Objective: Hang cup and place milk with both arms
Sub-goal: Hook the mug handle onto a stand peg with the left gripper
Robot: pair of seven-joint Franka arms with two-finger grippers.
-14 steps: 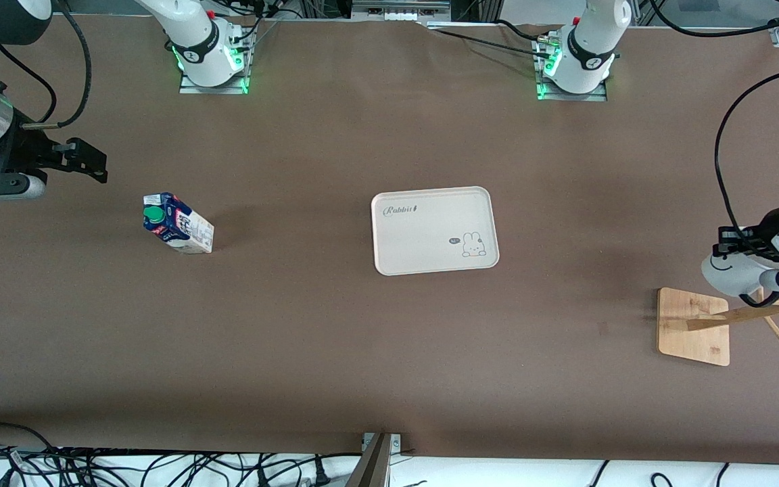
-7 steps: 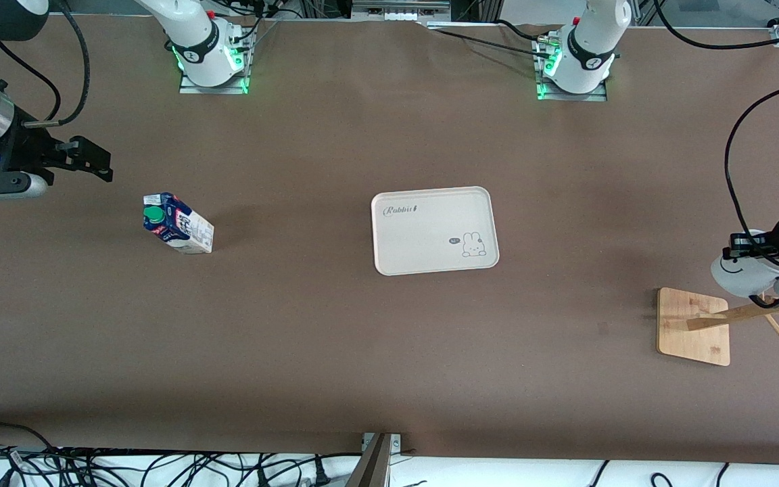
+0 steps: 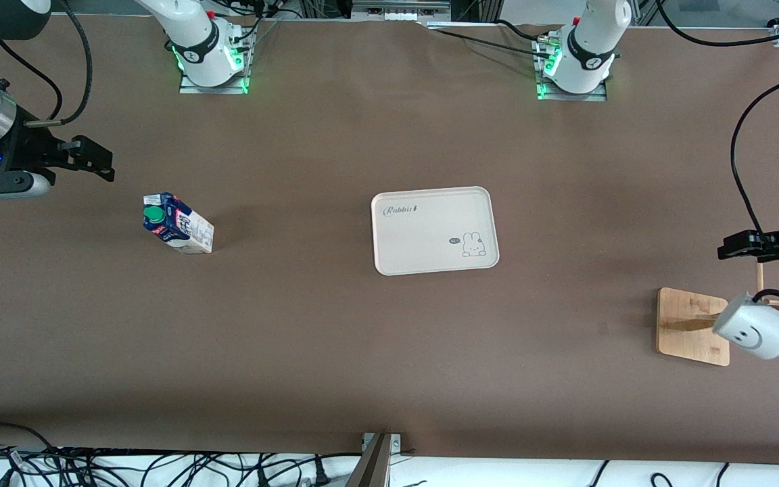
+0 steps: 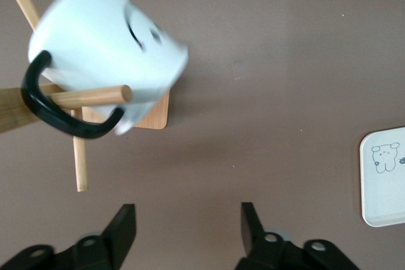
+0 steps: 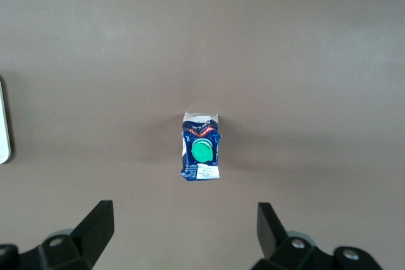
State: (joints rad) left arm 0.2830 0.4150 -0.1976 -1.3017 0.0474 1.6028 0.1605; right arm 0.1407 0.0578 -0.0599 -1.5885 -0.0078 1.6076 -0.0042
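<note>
Cup (image 3: 756,331) hung by its black handle on a peg (image 4: 95,96) of the wooden rack (image 3: 687,325), tilted, smiley face outward, toward the left arm's end of the table (image 3: 335,338). Left tool (image 4: 186,229) wide open and empty, clear of the cup, just beside the rack; best lifted straight away without brushing handle or peg. Right tool (image 5: 183,226) also wide open and empty, over the table near the milk (image 3: 178,223). Milk upright toward the right arm's end, green cap up. For a clean pickup: centre over the carton, descend squarely, close on its flat sides below the cap. Pale tray (image 3: 423,237) mid-table, well apart from both. Plain brown table surface; loose cables (image 3: 159,467) along its near edge.
</note>
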